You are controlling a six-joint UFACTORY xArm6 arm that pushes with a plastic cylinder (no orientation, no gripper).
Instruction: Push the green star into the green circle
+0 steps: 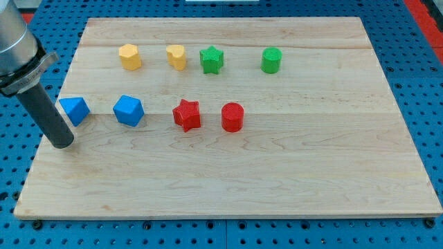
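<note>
The green star (pixel 212 60) sits on the wooden board (pixel 277 173) near the view's top, middle. The green circle (pixel 271 60) is a short cylinder to the star's right, a clear gap apart from it. My tip (pixel 62 143) rests on the board at the view's left, just below the blue triangular block (pixel 74 110), far to the lower left of the green star.
A yellow hexagon (pixel 129 57) and a yellow heart-like block (pixel 176 57) lie left of the green star. A blue hexagon-like block (pixel 129 111), a red star (pixel 187 115) and a red circle (pixel 232 117) form a row below.
</note>
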